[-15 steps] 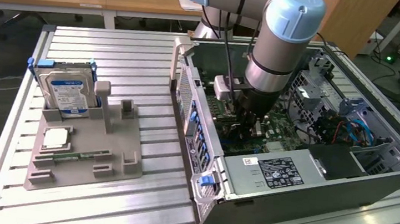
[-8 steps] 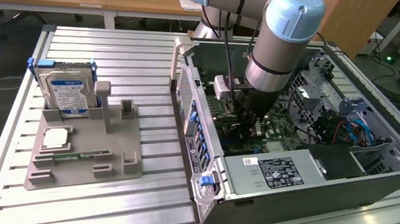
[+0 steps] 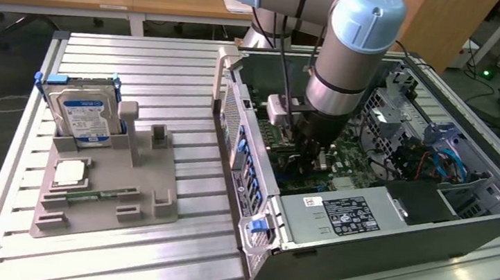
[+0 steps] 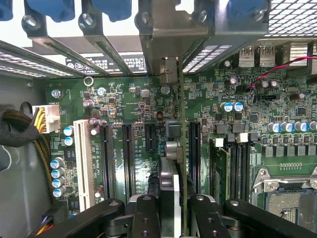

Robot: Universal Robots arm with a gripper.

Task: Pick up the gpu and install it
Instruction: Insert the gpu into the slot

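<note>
Dark gpu (image 4: 181, 148) edge-on between pincer (image 4: 171, 206) fingers.

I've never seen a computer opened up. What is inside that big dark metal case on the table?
Inside the dark metal computer case lies a green motherboard with black slots. The gripper holds a thin dark gpu card edge-on above them. The arm hides part of the board.

Inside the open computer case (image 3: 464, 225) the arm (image 3: 347, 59) reaches down between the rear wall and the drive cage (image 3: 467, 194), with cables (image 3: 434, 159) close by. The motherboard (image 4: 124, 94) slots beside the upright gpu (image 4: 181, 148) look clear, as far as I can tell. Outside, the slatted table (image 3: 146, 66) lies open around the parts holder (image 3: 105, 187).
</note>
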